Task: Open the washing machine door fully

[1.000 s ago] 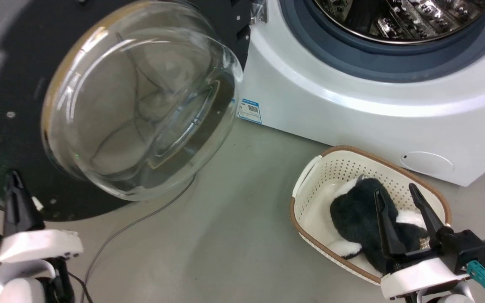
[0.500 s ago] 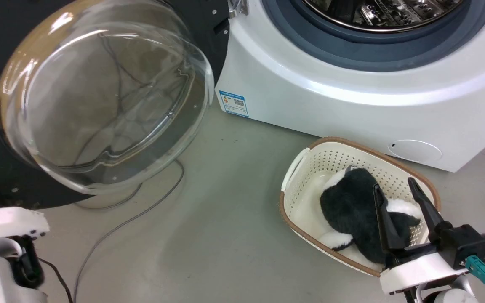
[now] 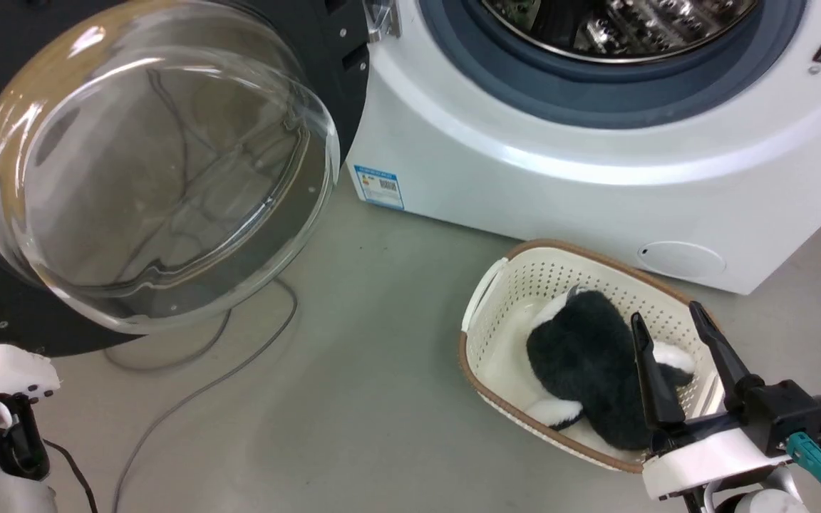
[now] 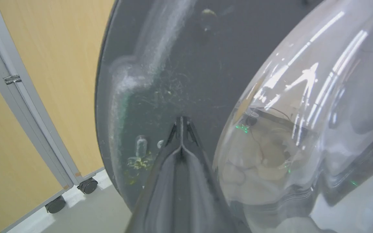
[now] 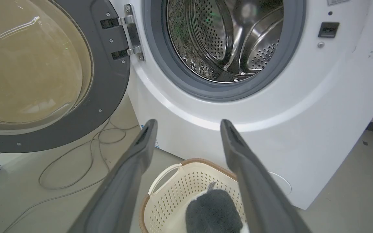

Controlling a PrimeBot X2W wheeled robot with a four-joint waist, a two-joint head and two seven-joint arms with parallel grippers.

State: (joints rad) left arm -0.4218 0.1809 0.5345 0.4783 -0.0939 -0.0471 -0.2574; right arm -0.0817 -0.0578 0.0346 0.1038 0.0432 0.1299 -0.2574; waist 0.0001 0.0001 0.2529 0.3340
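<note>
The washing machine [image 3: 524, 178] stands with its steel drum [image 3: 617, 28] and grey rubber ring exposed. Its door [image 3: 343, 64] hangs open to the left, the glass bowl [image 3: 154, 164] bulging toward me. In the left wrist view my left gripper [image 4: 181, 118] is shut on nothing, its tips at the door's [image 4: 173, 64] dark inner face beside the glass; contact is unclear. My right gripper [image 3: 665, 312] stands open above the basket, apart from the machine. The right wrist view shows the open right gripper [image 5: 188, 122], the door [image 5: 108, 81], its hinge [image 5: 131, 32] and the drum [image 5: 225, 38].
A cream basket [image 3: 524, 285] holding a black and white plush toy [image 3: 581, 356] sits on the floor before the machine. A grey cable [image 3: 189, 399] loops across the floor under the door. A wheeled wood-coloured partition [image 4: 28, 97] stands behind the door's edge.
The head camera has shifted. The door has swung further away from the machine. My left gripper's fingers have slid out of the head view at lower left. The right gripper stays over the basket.
</note>
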